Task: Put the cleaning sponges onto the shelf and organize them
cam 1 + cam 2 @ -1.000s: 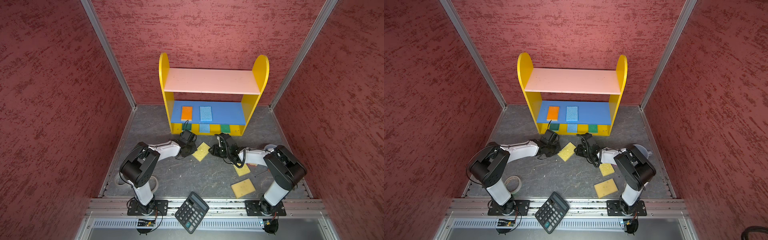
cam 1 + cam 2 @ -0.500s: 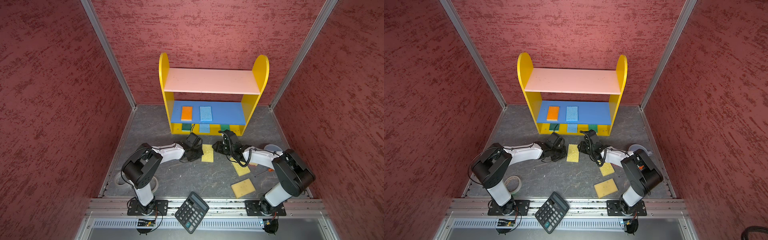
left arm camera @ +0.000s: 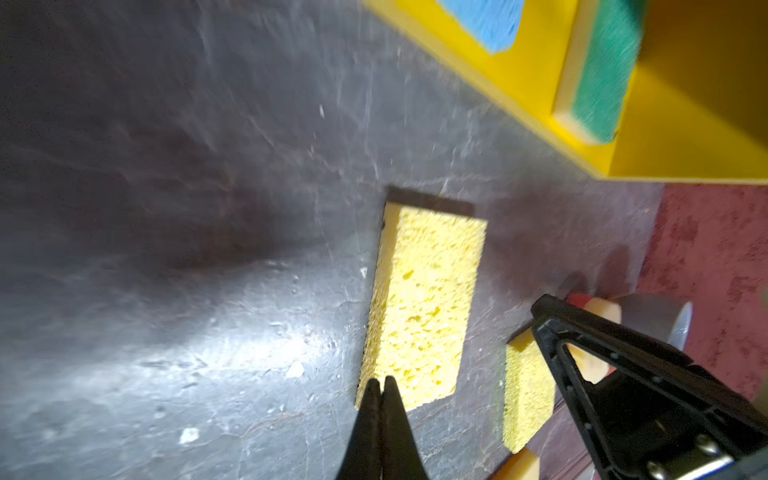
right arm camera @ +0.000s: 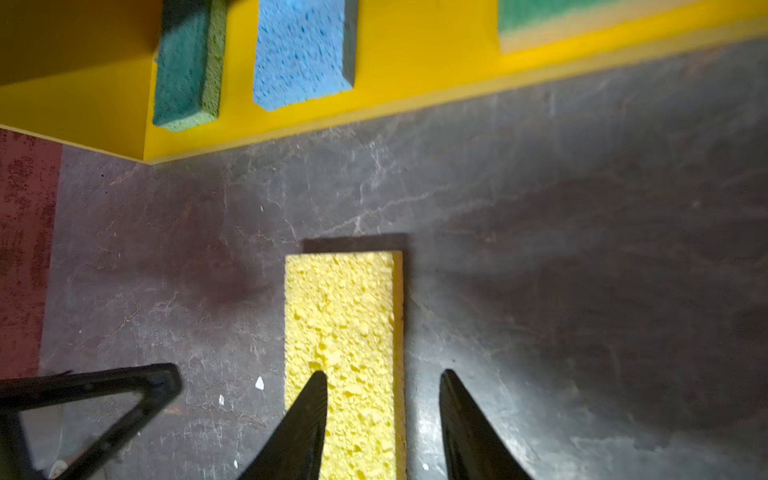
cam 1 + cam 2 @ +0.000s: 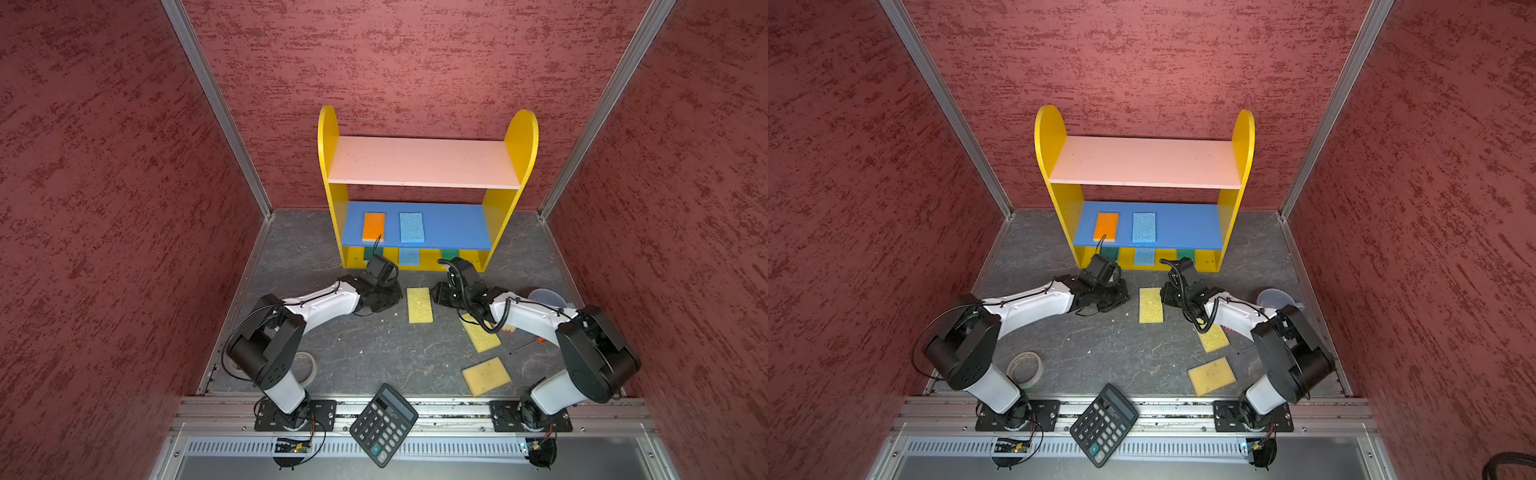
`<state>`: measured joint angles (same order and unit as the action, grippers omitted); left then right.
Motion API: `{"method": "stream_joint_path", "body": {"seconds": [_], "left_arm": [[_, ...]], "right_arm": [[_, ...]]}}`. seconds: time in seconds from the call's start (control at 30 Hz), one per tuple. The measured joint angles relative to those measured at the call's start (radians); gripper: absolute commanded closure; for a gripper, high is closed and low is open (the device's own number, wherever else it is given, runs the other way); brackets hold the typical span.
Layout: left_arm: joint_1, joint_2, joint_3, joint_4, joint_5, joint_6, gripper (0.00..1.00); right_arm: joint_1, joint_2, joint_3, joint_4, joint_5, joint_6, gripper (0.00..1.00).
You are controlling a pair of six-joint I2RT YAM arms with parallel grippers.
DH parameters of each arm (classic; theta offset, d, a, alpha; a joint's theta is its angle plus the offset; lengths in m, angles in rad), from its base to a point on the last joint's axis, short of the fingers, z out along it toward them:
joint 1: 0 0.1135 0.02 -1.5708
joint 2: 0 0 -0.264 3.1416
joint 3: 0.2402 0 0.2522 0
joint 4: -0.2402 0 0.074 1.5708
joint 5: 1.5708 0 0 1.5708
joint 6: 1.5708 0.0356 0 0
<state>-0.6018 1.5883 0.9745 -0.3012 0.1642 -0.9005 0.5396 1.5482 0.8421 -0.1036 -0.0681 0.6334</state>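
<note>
Sponge (image 5: pixel 419 304) before shelf (image 5: pixel 512 141): right gripper (image 4: pixel 383 373), jaws half parted, empty, is straddling one edge (centre before closing); left gripper (image 3: pixel 380 386), jaws together, empty, is flanking.

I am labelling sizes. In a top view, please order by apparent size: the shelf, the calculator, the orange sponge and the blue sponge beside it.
1. shelf
2. calculator, probably helped by nearness to the camera
3. blue sponge and orange sponge: nearly alike, not ranked
</note>
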Motion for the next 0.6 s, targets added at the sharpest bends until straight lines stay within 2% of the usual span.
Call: {"method": "stream_joint_path", "body": {"seconds": [0.33, 0.53, 0.6], "left_arm": [[0.147, -0.237, -0.058, -0.071, -0.085, 0.054, 0.92], [0.229, -0.416, -0.130, -0.104, -0.125, 0.078, 0.58], [0.258, -0.483, -0.153, -0.108, -0.135, 0.087, 0.51]], "right_arm": [[-0.005, 0.040, 0.341, -0.066, 0.119, -0.161, 0.56], [-0.041, 0.171, 0.521, -0.079, 0.131, -0.188, 0.55], [-0.058, 0.226, 0.576, -0.087, 0.123, -0.188, 0.55]]}}
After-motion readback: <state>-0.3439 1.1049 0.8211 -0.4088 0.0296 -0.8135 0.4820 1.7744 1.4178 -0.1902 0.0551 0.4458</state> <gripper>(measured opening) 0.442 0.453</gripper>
